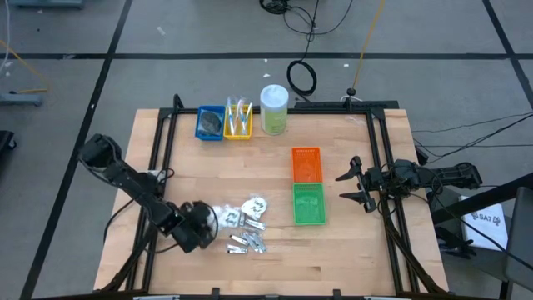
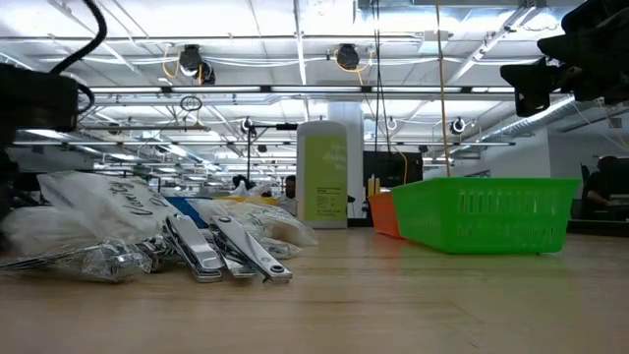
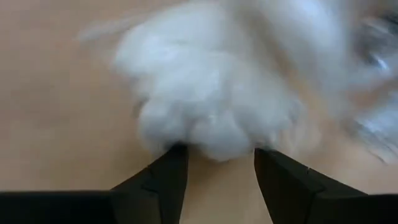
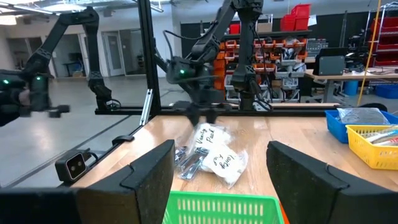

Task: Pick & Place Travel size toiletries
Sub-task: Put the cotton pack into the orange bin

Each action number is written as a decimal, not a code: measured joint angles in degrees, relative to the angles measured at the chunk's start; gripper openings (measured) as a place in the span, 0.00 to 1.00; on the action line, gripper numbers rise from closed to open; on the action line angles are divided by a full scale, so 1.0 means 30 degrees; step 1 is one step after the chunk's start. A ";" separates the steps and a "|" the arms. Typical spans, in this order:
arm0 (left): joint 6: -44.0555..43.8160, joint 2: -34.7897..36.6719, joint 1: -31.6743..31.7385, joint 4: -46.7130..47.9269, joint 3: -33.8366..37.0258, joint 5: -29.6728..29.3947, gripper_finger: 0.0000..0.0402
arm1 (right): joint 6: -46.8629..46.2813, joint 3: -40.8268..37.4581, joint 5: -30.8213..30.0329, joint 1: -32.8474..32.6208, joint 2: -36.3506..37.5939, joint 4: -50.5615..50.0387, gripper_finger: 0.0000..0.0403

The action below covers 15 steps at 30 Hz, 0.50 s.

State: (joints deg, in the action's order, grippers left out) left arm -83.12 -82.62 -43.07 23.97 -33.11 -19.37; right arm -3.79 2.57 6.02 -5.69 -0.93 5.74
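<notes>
My left claw is down at the white packets left of the worktop's middle, fingers spread around one, not yet pinching. It may slip or drag neighbouring sachets. Right claw spread, idle beside the empty green tray; blue tray holds pads, yellow tray sticks.
</notes>
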 joint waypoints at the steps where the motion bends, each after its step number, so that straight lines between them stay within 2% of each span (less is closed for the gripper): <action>1: -0.0793 0.0031 0.0191 0.1186 -0.0026 -0.0280 0.46 | 0.0001 0.0000 0.0000 -0.0007 0.0000 0.0000 0.60; 6: -0.6089 -0.0049 0.0924 0.7257 0.0054 -0.1916 0.46 | 0.0007 0.0000 0.0000 -0.0007 0.0000 0.0000 0.60; 9: -0.9412 -0.0034 0.1293 0.9538 0.0038 -0.2289 0.46 | 0.0006 0.0000 0.0000 -0.0002 0.0002 -0.0006 0.60; 13: -1.1838 -0.0029 0.1835 1.0827 0.0025 -0.2640 0.46 | 0.0002 0.0000 0.0000 -0.0002 0.0000 -0.0007 0.60; 15: -1.1399 0.0139 0.2073 1.0525 -0.0011 -0.2661 0.46 | 0.0001 0.0000 0.0000 -0.0001 0.0007 0.0006 0.60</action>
State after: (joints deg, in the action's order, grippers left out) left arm -117.32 -82.20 -36.85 55.54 -33.14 -27.35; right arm -3.79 2.57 6.02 -5.70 -0.91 5.76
